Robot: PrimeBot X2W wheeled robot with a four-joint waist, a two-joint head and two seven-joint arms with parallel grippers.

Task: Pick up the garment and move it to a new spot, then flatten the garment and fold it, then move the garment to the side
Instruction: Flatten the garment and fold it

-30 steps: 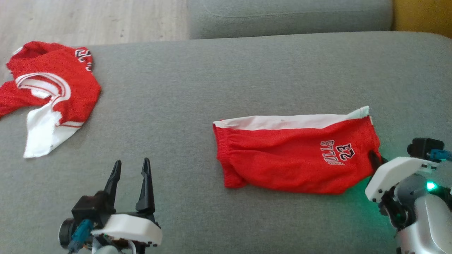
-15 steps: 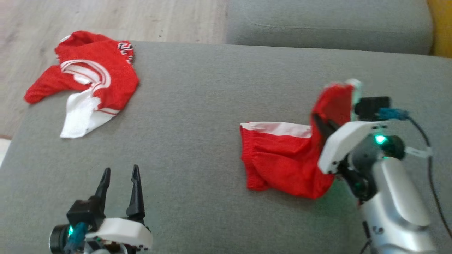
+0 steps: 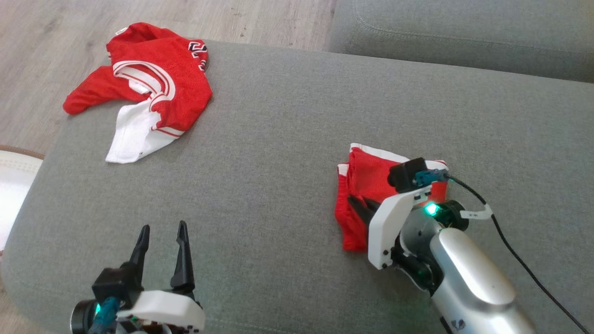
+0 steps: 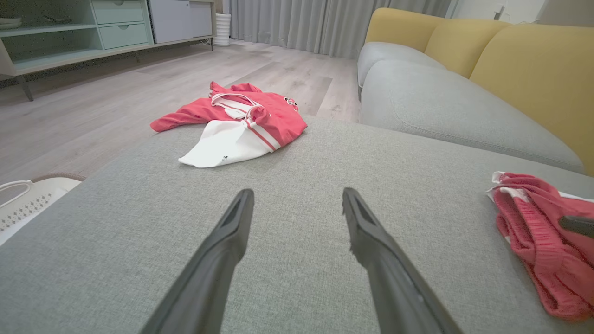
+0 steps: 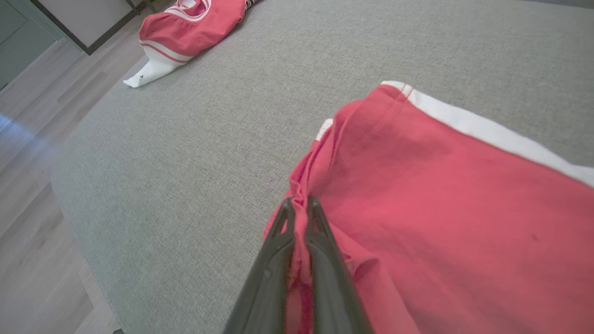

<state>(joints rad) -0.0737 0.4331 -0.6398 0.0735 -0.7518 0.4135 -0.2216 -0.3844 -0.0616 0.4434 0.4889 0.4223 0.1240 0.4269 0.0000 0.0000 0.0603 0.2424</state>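
Observation:
The garment (image 3: 366, 178) is a pair of red shorts with a white side stripe, lying folded over on the grey sofa seat (image 3: 278, 139). My right gripper (image 3: 359, 204) is shut on a pinch of its red cloth at the folded left edge. The right wrist view shows the fabric (image 5: 441, 185) bunched between the closed fingers of that gripper (image 5: 299, 202). My left gripper (image 3: 162, 229) is open over bare cushion at the lower left, well apart from the shorts. From the left wrist, the left gripper (image 4: 297, 192) holds nothing and the shorts (image 4: 533, 232) lie at far right.
A crumpled red and white jersey (image 3: 153, 88) lies at the seat's far left corner, partly over the edge. A white basket (image 3: 14, 176) stands on the wooden floor beyond the left edge. Another grey cushion (image 3: 464, 32) and yellow backrests (image 4: 524, 60) border the far side.
The head camera has shifted. My right gripper lifted the shorts' right end and carried it over to the left, doubling the shorts. The left gripper stayed open and shifted a little.

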